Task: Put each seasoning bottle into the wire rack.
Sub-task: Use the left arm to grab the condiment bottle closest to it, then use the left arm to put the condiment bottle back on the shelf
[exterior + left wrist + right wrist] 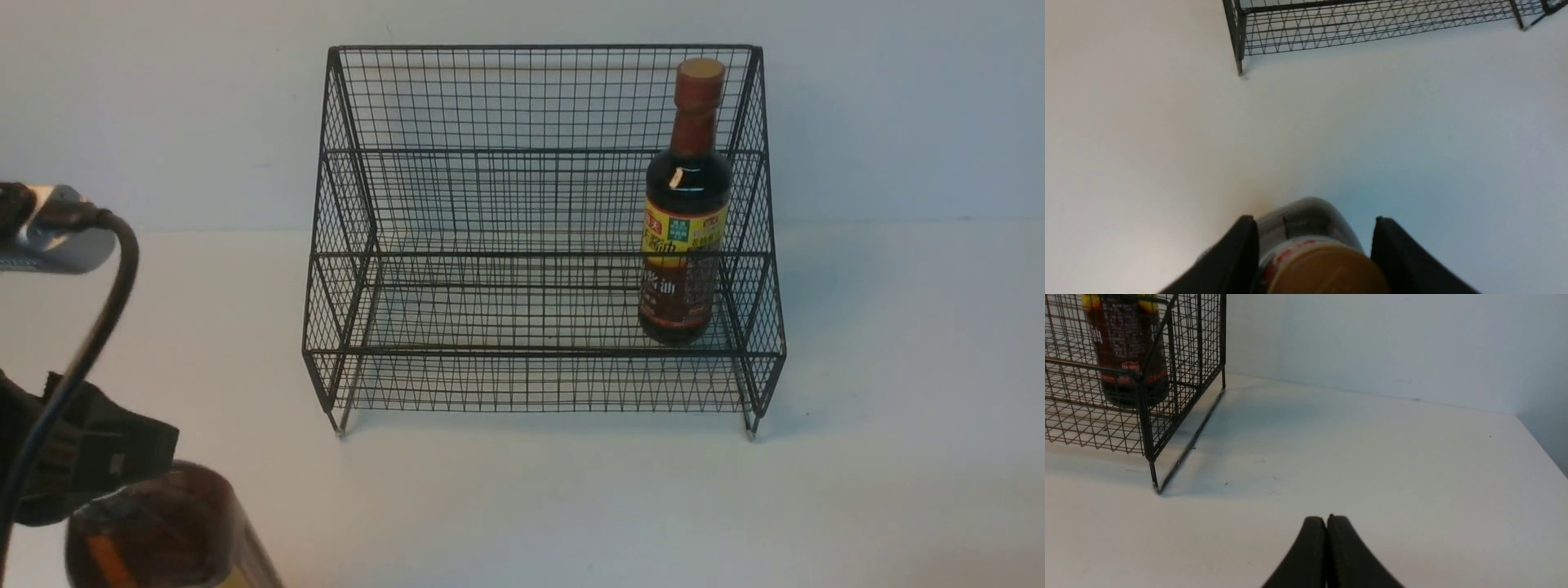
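A black metal wire-mesh rack [539, 353] with a single shelf stands mid-way across the white tabletop [857, 490]. The slim dark seasoning bottle [686, 245], with a reddish-brown cap and yellow-brown label, stands upright on the shelf at the rack's right end, close to the side wall. The large clear bottle [1327, 269] of amber liquid with a gold cap is outside the rack, well in front of it and to its left (the front view shows only its shoulder). The left gripper [1314, 228] has its 2 black fingers either side of this bottle below the cap and appears to be grasping it. The right gripper [1327, 524] hovers over bare tabletop right of the rack, fingers pressed together on nothing.
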Motion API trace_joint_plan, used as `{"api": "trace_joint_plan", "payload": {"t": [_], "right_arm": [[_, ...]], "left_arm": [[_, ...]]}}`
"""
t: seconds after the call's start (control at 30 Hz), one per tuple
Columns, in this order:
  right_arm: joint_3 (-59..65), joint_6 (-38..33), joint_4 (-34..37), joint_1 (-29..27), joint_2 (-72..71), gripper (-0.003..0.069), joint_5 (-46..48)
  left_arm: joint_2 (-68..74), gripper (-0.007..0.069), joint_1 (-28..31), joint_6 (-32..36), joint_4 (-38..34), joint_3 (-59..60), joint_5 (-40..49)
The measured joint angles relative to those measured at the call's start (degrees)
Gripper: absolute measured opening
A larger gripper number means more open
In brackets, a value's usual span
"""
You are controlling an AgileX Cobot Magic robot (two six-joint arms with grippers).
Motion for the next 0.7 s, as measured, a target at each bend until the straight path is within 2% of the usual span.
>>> {"api": "trace_joint_plan", "payload": {"t": [0.37, 0.57, 0.7], "right_arm": [[0.0, 0.0, -0.05, 0.0, 0.0, -0.0015, 0.0], [0.0, 0.0, -0.05, 0.0, 0.0, -0.0015, 0.0], [0.0, 0.0, -0.05, 0.0, 0.0, -0.0015, 0.0]], "left_arm": [[0.75, 0.0321, 0.0, -0.4, -1.29, -8.38, 1.78], [6.94, 0.0321, 0.0, 1.87, -7.61, -18.54, 0.18], [13.47, 0.0321, 0.0, 7.35, -14.57, -25.41, -1.22]]}}
